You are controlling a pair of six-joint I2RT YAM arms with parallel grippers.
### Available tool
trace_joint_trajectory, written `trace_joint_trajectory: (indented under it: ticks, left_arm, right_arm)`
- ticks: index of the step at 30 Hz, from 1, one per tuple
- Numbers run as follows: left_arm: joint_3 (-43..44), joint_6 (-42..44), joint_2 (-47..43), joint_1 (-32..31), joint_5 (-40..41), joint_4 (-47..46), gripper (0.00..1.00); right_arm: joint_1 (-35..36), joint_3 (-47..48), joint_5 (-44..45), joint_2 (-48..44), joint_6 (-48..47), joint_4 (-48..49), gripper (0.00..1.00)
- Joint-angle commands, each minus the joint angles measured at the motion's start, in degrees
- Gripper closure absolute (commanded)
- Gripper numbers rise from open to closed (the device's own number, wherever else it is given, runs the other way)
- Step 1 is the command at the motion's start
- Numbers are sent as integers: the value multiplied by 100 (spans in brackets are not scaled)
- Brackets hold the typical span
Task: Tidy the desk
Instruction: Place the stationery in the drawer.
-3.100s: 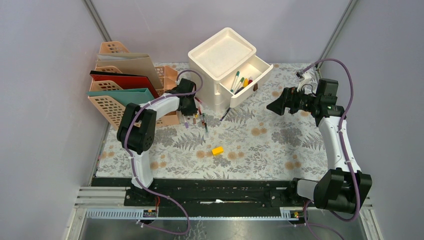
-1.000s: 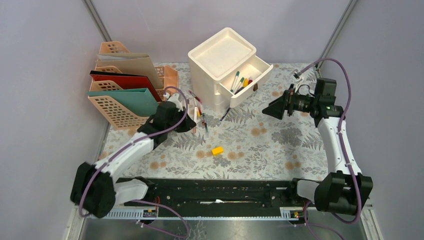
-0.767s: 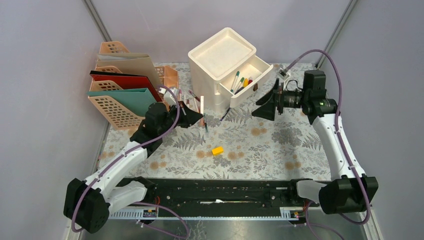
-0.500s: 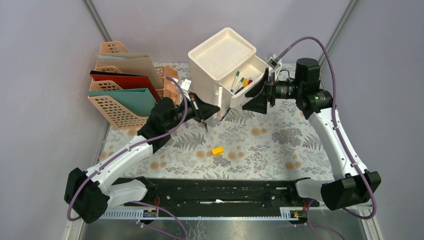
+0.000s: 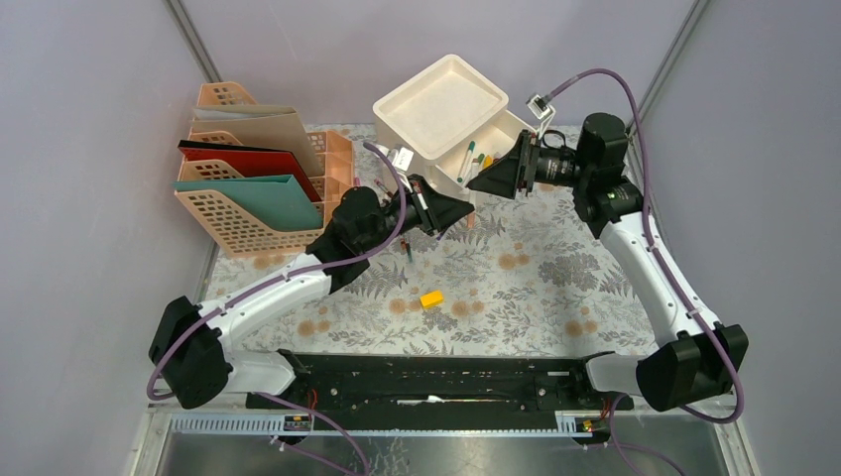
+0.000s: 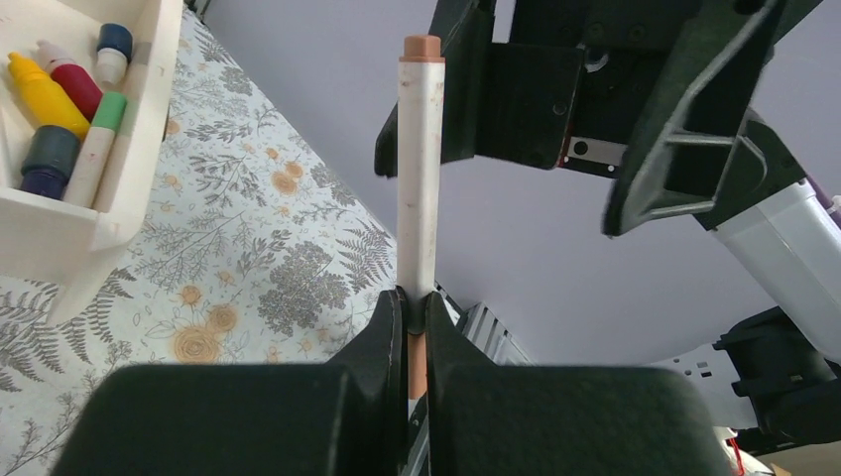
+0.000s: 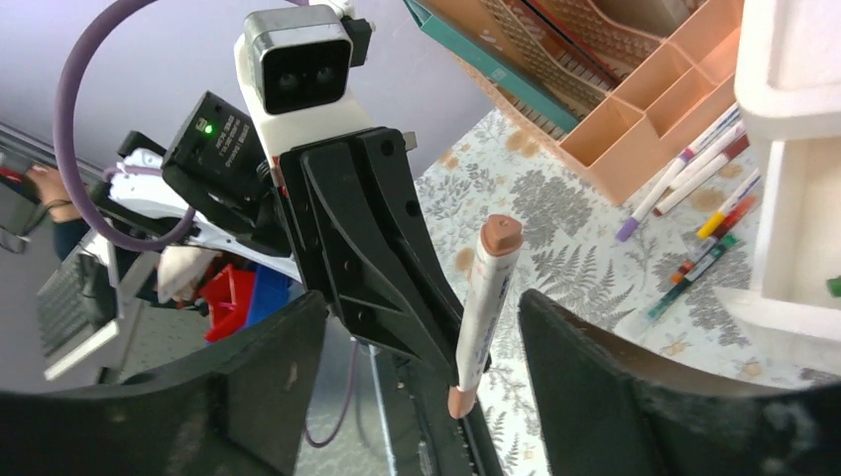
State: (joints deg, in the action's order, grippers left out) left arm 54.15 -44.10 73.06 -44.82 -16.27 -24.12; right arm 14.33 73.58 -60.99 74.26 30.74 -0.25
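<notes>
One white marker (image 6: pixel 420 178), tipped in tan at both ends, is gripped low on its barrel by the clenched jaws of the left gripper (image 6: pixel 415 302) and is held in the air in front of the white drawer unit (image 5: pixel 436 104). The right gripper (image 5: pixel 486 180) is pointed at it with its jaws spread wide; from the right wrist the marker is seen in the gap between them, touched by neither finger. The desk (image 5: pixel 555 288), covered in fern-printed cloth, is spread beneath both arms. The unit's top drawer (image 6: pixel 50 243) is pulled open, and coloured markers (image 6: pixel 94 149) are laid in it. A peach file rack (image 5: pixel 223 213) filled with folders is placed at the back left. Loose markers (image 7: pixel 694 178) are scattered beside a peach tray (image 7: pixel 655 109), and a small yellow block (image 5: pixel 430 297) is seen near the middle.
</notes>
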Motion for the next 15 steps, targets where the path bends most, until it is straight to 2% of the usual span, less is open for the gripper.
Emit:
trace_joint_trajectory:
  ticks: [1, 6, 9, 10, 12, 15]
  left_arm:
    - [349, -37, 59, -87, 144, -499, 100]
    - [391, -40, 124, -111, 168, -475, 100]
    - [441, -37, 147, -124, 181, -348, 100]
    - [446, -25, 135, -123, 200, -265, 97]
    - [455, 28, 63, -118, 289, -34, 83]
    - [419, 295, -204, -107, 668, 549, 55]
  right_arm:
    - [119, -169, 44, 86, 717, 638, 32]
    - [225, -223, 5, 141, 725, 640, 67]
    - [257, -185, -22, 174, 644, 640, 93]
    - [255, -149, -30, 183, 601, 634, 100]
    - [242, -32, -39, 201, 460, 564, 100]
    - [242, 256, 110, 314, 118, 220, 100]
